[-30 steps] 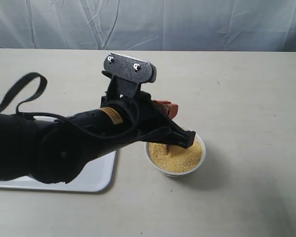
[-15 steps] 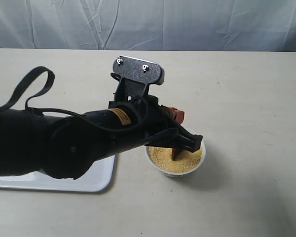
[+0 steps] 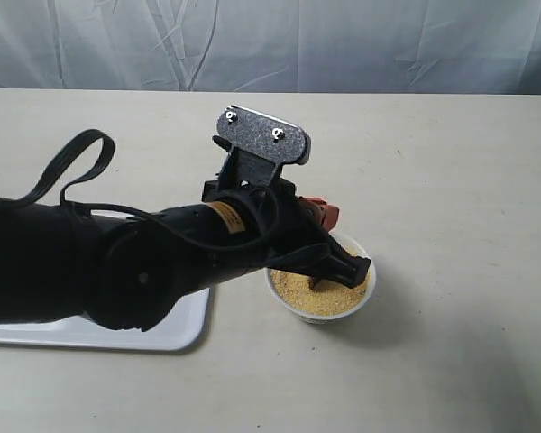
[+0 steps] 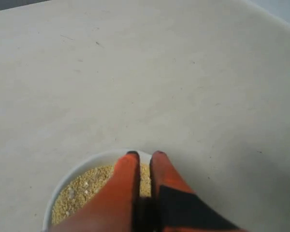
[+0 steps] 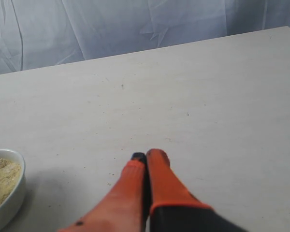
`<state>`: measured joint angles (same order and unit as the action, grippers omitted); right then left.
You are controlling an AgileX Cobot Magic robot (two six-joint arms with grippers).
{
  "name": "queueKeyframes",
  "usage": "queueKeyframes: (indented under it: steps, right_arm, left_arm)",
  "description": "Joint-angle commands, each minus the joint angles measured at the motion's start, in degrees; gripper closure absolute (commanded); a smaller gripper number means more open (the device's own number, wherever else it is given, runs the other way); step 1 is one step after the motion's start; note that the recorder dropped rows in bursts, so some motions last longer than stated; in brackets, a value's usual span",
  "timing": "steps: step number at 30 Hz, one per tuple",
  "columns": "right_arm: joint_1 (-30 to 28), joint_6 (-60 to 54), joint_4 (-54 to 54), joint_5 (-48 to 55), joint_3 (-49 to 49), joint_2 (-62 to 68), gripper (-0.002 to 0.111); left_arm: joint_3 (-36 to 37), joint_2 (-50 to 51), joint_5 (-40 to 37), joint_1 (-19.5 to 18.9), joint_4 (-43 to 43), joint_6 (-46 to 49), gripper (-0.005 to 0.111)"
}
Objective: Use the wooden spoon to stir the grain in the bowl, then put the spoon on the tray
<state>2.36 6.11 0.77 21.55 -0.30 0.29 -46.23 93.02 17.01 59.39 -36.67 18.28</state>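
Left gripper (image 3: 344, 267) directly above bowl (image 3: 325, 316), clenched on wooden spoon (image 3: 317, 281); only narrow slit between fingers (image 4: 125, 176). Spoon hangs steeply below gripper, lower end sunk in grain (image 3: 338, 296) near bowl's middle. Tray (image 3: 176, 329) on counter (image 3: 451, 180) just beside bowl, mostly hidden under arm. Right gripper (image 5: 146, 155) pressed closed on nothing, above bare counter, bowl off to its side.

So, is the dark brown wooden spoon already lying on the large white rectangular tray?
No, the dark brown wooden spoon stands in the yellow grain of the small white bowl.
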Motion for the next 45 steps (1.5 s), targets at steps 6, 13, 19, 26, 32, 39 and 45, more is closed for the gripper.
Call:
queueKeyframes:
  steps: [6, 13, 19, 26, 32, 39, 45]
  right_arm:
    - [-0.34, -0.09, -0.3, -0.75, 0.3, -0.29, 0.108]
    - [-0.34, -0.09, -0.3, -0.75, 0.3, -0.29, 0.108]
    - [-0.34, -0.09, -0.3, -0.62, 0.3, -0.29, 0.108]
    - [-0.34, -0.09, -0.3, -0.62, 0.3, -0.29, 0.108]
    - [-0.34, -0.09, -0.3, -0.62, 0.3, -0.29, 0.108]
    - [-0.34, -0.09, -0.3, -0.75, 0.3, -0.29, 0.108]
    - [-0.34, -0.09, -0.3, -0.75, 0.3, -0.29, 0.108]
  left_arm:
    - [-0.05, -6.5, -1.8, -3.27, -2.66, -0.26, 0.107]
    - [-0.05, -6.98, -5.47, -9.76, -2.66, -0.36, 0.107]
    - [-0.05, -6.98, -7.24, -10.84, -2.66, -0.36, 0.107]
    - [-0.05, -6.98, -8.2, -10.84, -2.68, -2.98, 0.107]
    - [-0.05, -5.68, -9.75, -10.84, -2.81, -3.15, 0.107]
    - [-0.05, -3.65, -11.26, -10.84, -4.58, -3.36, 0.107]
    - [-0.05, -3.65, -12.4, -10.73, -6.35, -3.36, 0.107]
